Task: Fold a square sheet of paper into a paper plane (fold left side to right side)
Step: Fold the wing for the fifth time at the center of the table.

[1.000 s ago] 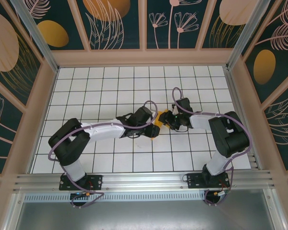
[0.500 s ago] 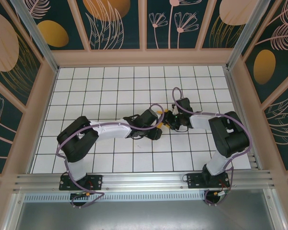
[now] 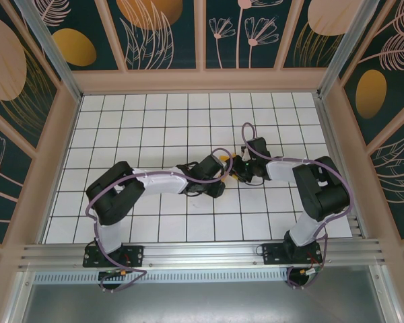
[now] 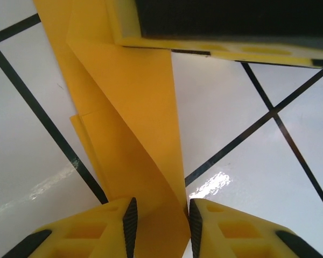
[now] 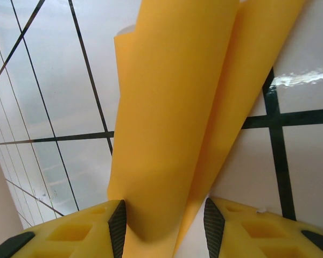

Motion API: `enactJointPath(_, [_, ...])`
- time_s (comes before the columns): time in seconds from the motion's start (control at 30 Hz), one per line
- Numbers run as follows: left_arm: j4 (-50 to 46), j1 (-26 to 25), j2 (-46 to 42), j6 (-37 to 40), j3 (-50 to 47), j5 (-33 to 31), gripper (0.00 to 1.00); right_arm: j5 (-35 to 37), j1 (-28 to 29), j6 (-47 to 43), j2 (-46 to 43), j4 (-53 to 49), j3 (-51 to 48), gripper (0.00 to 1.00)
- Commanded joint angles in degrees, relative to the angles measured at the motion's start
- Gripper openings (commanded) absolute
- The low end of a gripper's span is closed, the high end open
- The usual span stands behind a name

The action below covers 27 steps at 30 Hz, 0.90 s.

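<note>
We see the folded orange paper (image 4: 137, 118) at the middle of the table (image 3: 155, 114), stretched between both arms. The right gripper (image 5: 164, 228) has its jaws part open around one end. The left gripper (image 4: 160, 228) has narrow jaws straddling the other end, and we cannot tell if they pinch it.

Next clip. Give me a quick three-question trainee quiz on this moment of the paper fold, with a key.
1. True or false: the orange paper lies as a flat, unfolded square on the tiled table.
2. Where do the left gripper and the right gripper meet? A) by the back wall B) near the middle of the table C) at the table's left edge
3. Fill in: in each wrist view the paper runs between that gripper's two yellow ___.
Key: 1 false, it shows creases and overlapping layers. 2 B. 3 fingers.
</note>
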Motion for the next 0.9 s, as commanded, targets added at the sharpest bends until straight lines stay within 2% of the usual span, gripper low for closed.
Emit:
enactJointPath(0.0, [-1.69, -0.47, 1.36, 1.13, 1.06, -2.27, 0.29, 1.95, 0.82, -0.08, 4.33, 1.17, -1.07, 0.46])
enactJointPath(0.33, [-2.18, -0.40, 0.76, 1.70, 1.39, -3.13, 0.09, 2.21, 0.45, -0.27, 3.77, 0.91, -1.24, 0.46])
enactJointPath(0.47, [-2.18, -0.47, 0.02, 1.79, 1.98, -1.59, 0.01, 1.80, 0.06, -0.85, 2.16, 1.28, -1.56, 0.46])
enactJointPath(0.53, [-2.09, -0.38, -0.37, 1.54, 2.34, -0.54, 0.00, 0.85, -0.54, -0.98, 0.75, 2.23, -2.13, 0.47])
enactJointPath(0.63, [-1.03, 0.45, -0.85, 0.43, 2.56, 3.49, 0.00, -0.64, -1.59, -0.97, -1.75, 3.57, -3.34, 0.48])
enactJointPath(0.87, [6.22, 5.44, -1.16, -5.83, 0.33, 18.69, 0.00, -3.17, -3.38, -0.99, -6.15, 5.49, -5.32, 0.49])
